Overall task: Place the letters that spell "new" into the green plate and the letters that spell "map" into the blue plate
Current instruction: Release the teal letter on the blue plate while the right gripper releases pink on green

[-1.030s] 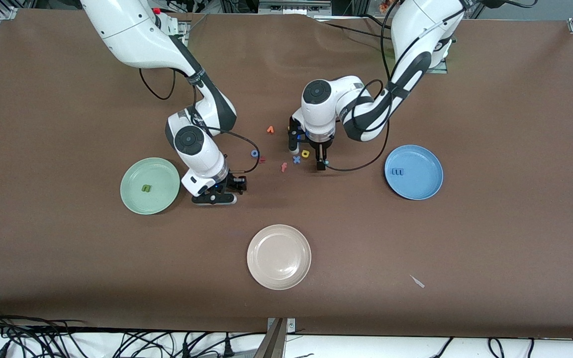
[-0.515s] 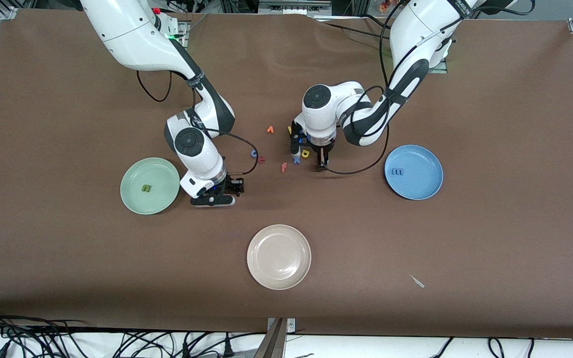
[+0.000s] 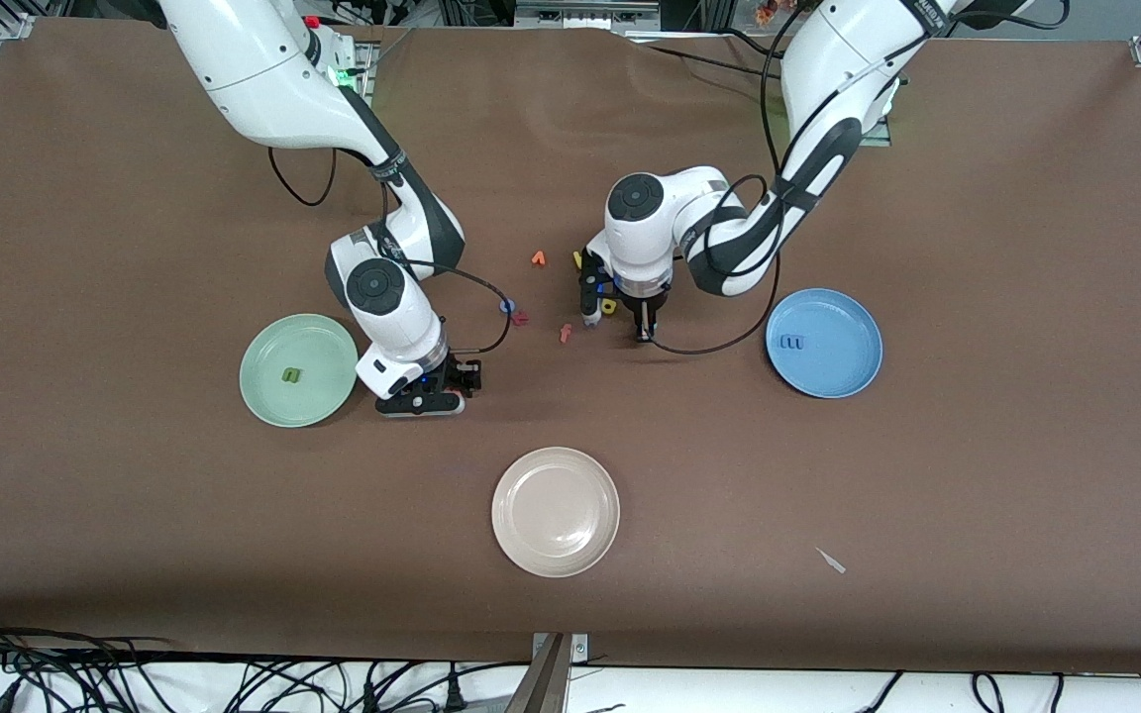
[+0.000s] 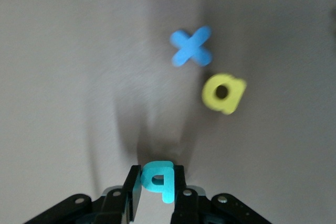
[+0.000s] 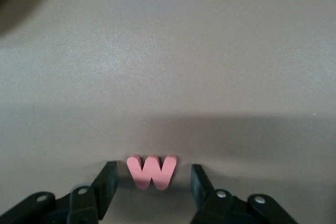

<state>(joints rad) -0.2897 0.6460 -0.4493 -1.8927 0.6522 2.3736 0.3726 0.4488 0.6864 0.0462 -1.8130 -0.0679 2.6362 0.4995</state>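
My left gripper [image 4: 156, 195] had just pinched the teal q [image 4: 157, 178]; right gripper [image 5: 152, 187] fingers straddled the w [image 5: 152, 170], spread.

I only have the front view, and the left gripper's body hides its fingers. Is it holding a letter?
Observer: Yes. The left wrist view shows the left gripper shut on the teal q.
Operator: And the right one, by the green plate?
Observer: The right gripper is open, with the salmon w between its fingers and a gap on each side.
Operator: Where's the a?
Observer: The yellow a lies beside the blue x, apart from the left gripper.
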